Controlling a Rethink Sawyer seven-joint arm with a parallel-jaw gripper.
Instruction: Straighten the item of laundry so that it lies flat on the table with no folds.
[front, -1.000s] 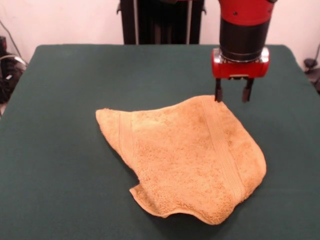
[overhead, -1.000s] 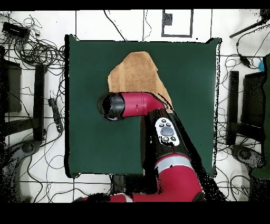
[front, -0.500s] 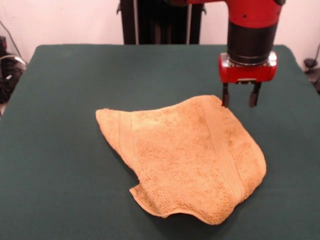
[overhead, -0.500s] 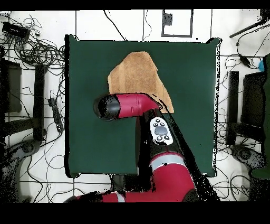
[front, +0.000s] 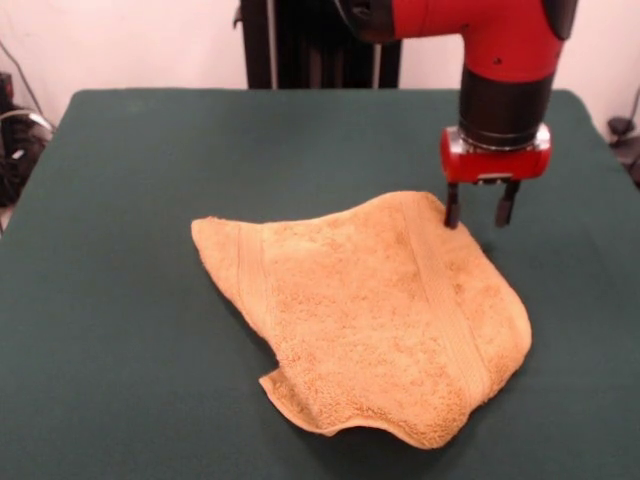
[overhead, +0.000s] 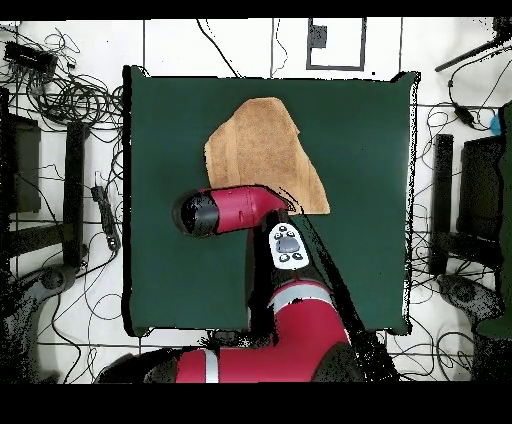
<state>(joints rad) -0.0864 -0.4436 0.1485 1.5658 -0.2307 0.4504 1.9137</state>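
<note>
One towel (front: 370, 315) on the table (front: 130, 180), and it sits right of centre in the front view, reaching down almost to the bottom edge of the frame. It's mustard-gold terry, and it is not flat: the outline is an irregular shape, with one pointed corner poking out to the left, a curled, lifted hem at the bottom, and a woven band running diagonally down its right side. A second band shows near the left corner.

Up at the upper right of the front view, the gripper (front: 479, 212) hangs just beside the towel's upper right corner. The two dark fingers (front: 451, 210) are spread apart with green cloth visible between them, nothing held; the left-hand one in the picture is right at the towel's edge, though whether it touches is hard to say. The red wrist sits above them, and the arm bends away toward the top of the frame.

Now the overhead view: the dark green table (overhead: 370, 150) fills the middle, the towel (overhead: 262, 150) lies in its upper centre, and the red arm crosses the lower half. Around the table, a pale tiled floor (overhead: 455, 340) with black cables (overhead: 70, 95) tangled at the upper left.
</note>
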